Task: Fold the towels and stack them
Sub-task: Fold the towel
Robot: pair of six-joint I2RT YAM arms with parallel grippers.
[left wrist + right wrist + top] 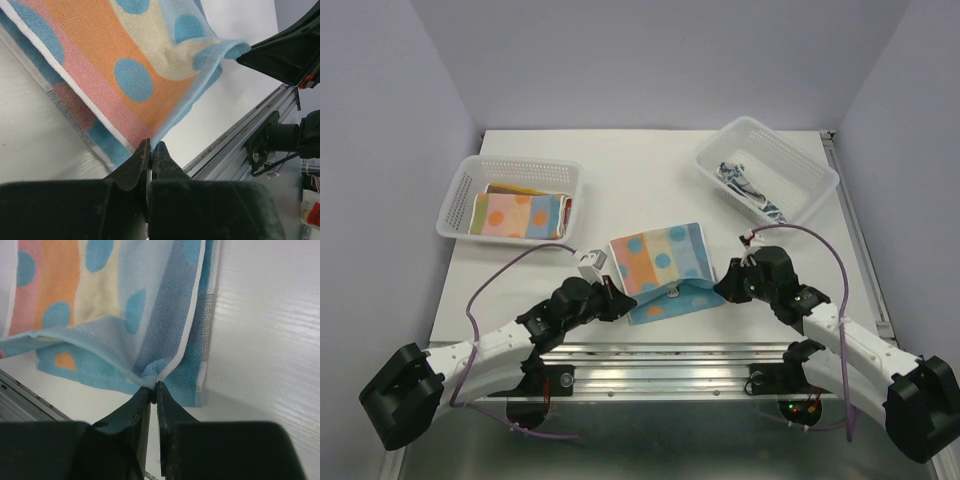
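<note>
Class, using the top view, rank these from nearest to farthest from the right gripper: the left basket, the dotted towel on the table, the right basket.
1. The dotted towel, in the centre, its corner pinched by the right gripper.
2. The right basket, at the far right, holding a blue-white towel.
3. The left basket, at the far left, holding folded towels.

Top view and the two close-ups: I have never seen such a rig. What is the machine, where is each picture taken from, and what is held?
Two robot arms are bolted at the near edge of the table. The wide picture looks down from above and behind them; each close-up comes from a camera on one wrist. The left gripper and the right gripper each pinch an edge of the dotted towel, half folded on the table. The left basket holds folded towels; the right basket holds a blue-white cloth.
</note>
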